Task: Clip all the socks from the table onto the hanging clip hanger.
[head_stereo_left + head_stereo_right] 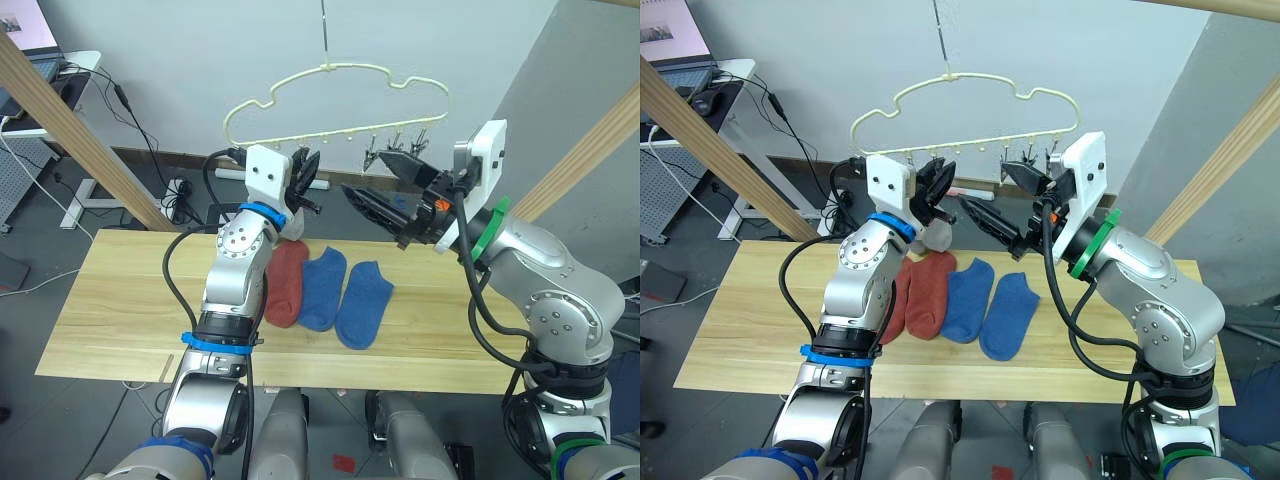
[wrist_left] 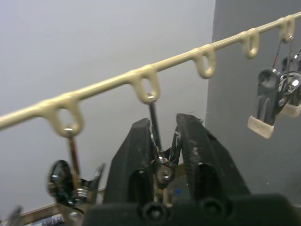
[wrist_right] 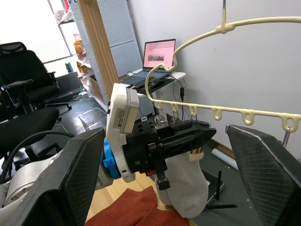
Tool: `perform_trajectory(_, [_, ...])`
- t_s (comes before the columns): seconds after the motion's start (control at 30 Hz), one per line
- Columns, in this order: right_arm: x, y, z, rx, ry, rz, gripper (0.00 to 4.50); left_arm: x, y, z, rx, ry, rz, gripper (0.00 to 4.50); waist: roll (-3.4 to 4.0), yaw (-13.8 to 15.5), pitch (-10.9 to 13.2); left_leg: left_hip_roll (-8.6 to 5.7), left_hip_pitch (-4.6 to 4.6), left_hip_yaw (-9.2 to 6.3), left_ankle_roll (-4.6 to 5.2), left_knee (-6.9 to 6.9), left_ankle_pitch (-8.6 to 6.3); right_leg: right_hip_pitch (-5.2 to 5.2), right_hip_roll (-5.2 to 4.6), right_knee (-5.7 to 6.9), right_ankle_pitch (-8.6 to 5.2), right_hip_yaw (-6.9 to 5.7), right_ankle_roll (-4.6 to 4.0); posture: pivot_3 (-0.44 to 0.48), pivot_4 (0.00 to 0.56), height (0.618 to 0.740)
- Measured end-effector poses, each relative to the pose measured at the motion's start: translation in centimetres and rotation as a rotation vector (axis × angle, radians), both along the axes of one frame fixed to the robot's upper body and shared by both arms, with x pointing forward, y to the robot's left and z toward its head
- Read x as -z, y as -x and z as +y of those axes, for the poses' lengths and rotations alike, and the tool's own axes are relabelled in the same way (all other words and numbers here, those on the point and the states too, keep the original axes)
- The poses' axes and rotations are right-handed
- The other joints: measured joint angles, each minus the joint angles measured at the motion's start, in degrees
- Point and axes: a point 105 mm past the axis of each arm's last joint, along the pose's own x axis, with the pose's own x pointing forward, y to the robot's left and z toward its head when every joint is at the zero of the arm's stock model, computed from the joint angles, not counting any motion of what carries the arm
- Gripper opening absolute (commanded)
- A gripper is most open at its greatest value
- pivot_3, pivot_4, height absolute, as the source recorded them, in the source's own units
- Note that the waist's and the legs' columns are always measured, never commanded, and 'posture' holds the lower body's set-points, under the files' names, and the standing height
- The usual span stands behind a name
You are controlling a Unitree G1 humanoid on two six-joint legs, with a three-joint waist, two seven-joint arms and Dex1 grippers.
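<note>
The clip hanger (image 1: 340, 105) hangs from a thin line in the upper centre of the head views, above the far edge of the bench (image 1: 110, 310). Its lower bar carries a row of loops with small metal clips (image 2: 265, 106) hanging from them.

The left end effector (image 1: 303, 180) is raised at the left part of that lower bar. In the left wrist view its two black fingers (image 2: 136, 165) are closed on one metal clip (image 2: 161, 162) hanging from a loop. In the right wrist view a light grey sock (image 3: 188, 188) hangs directly below this end effector; whether the clip has hold of it cannot be determined.

The right end effector (image 1: 385, 190) is raised right of centre, pointing toward the left one, with its fingers spread wide apart and nothing between them.

On the bench, at centre frame, a rust-red sock (image 1: 286, 285) lies flat, with a blue sock (image 1: 323, 288) beside it and a second blue sock (image 1: 364, 303) to the right of that. In the right eye view, a further piece of rust-red fabric (image 1: 895, 310) shows at the left edge of the rust-red sock, partly behind the left arm.
</note>
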Motion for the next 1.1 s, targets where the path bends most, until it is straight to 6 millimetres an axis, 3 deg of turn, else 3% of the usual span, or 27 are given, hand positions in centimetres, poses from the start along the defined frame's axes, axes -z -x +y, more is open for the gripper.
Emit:
perform_trajectory(0.17, [0.3,0.0,-0.1,0.002,0.0,0.011,4.29,0.0,0.0,0.1,0.0,0.007,0.008,0.2,0.0,0.0,0.0,0.0,0.0,-0.01,0.0,0.0,0.0,0.0,0.0,0.0,0.0,-0.01,0.0,0.129,0.31,0.74])
perform_trajectory(0.27, [2.3,-0.4,-0.3,0.032,0.035,0.063,4.29,0.1,-0.1,0.3,0.001,0.024,0.028,0.2,0.0,0.0,0.0,0.0,0.0,0.0,0.0,0.0,0.0,0.02,0.0,0.0,0.0,0.0,0.0,0.127,0.31,0.74])
perform_trajectory(0.5, [15.1,-4.6,-2.0,0.326,0.383,0.335,4.29,-0.2,0.0,1.4,0.023,0.147,0.139,0.2,0.0,0.0,0.0,0.01,0.02,0.01,-0.01,0.07,0.01,0.0,0.0,0.04,0.0,0.01,0.01,0.13,0.309,0.74])
perform_trajectory(0.63, [19.5,-5.6,-0.8,0.346,0.471,0.385,4.29,-0.3,0.5,1.5,0.087,0.21,0.223,0.2,0.0,-0.5,0.0,0.02,0.04,0.03,-0.05,0.06,0.03,0.01,0.01,0.04,0.01,0.03,0.02,0.158,0.307,0.74])
perform_trajectory(0.77, [23.9,-5.8,-0.5,0.346,0.577,0.459,4.29,-0.7,0.8,2.8,0.065,0.175,0.231,0.2,0.0,-0.4,0.0,0.01,0.03,0.02,-0.07,0.06,0.04,0.01,0.01,0.03,0.01,0.03,0.02,0.177,0.308,0.74])
perform_trajectory(0.9, [24.0,-6.1,-0.4,0.34,0.61,0.425,4.29,-0.7,1.2,3.5,0.05,0.178,0.23,0.2,-0.01,-0.1,0.0,0.01,0.06,0.01,-0.06,0.09,0.04,0.06,0.0,0.02,0.03,0.03,0.06,0.186,0.31,0.74])
perform_trajectory(1.03, [24.4,-5.6,-0.3,0.301,0.624,0.414,3.46,-0.6,1.4,3.5,0.047,0.182,0.236,0.2,-0.01,-0.1,0.0,0.02,0.09,0.0,-0.03,0.09,0.02,0.08,0.01,0.04,0.04,0.03,0.07,0.186,0.31,0.74])
perform_trajectory(1.1, [24.7,-5.3,-0.2,0.281,0.639,0.399,2.77,-0.6,1.4,3.6,0.047,0.186,0.239,0.2,-0.02,-0.1,0.0,0.02,0.1,0.01,-0.03,0.1,0.02,0.09,0.01,0.04,0.04,0.04,0.08,0.186,0.31,0.74])
